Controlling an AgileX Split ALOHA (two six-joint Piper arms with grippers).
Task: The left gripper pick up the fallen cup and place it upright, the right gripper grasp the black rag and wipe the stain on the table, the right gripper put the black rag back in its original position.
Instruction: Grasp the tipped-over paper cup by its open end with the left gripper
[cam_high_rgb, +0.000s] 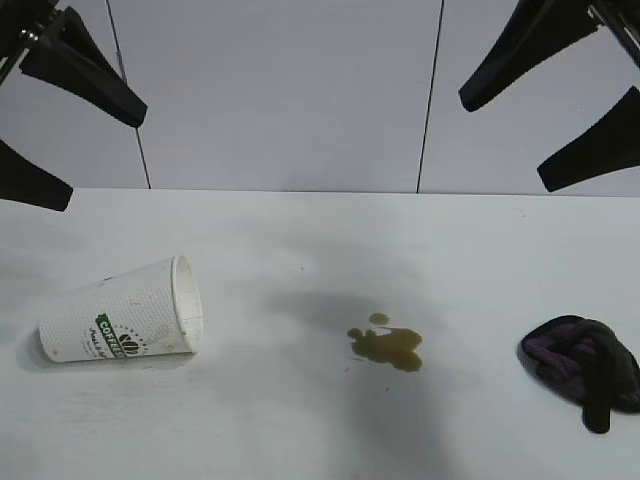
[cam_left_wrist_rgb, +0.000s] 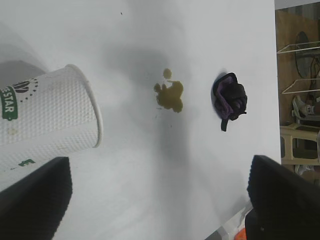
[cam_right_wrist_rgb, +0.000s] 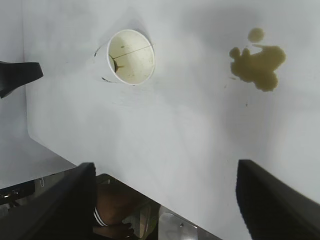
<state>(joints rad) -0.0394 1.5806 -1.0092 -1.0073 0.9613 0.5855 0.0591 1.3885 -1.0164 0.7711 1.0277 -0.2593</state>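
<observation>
the cup (cam_high_rgb: 120, 324) lies on its side on the left part of the table (cam_high_rgb: 300, 420), its open mouth turned toward the middle and its green logo band showing. the stain (cam_high_rgb: 387, 344), a brownish-olive puddle with small droplets beside it, sits near the table's centre, well apart from the cup. the black rag (cam_high_rgb: 585, 366) is bunched at the right edge, apart from the stain. the left gripper (cam_high_rgb: 55, 125) hangs high above the table's far left, its fingers spread apart and holding nothing. the right gripper (cam_high_rgb: 560, 105) hangs high at the far right, fingers likewise apart and empty. grey wall panels (cam_high_rgb: 280, 90) stand behind the table.
</observation>
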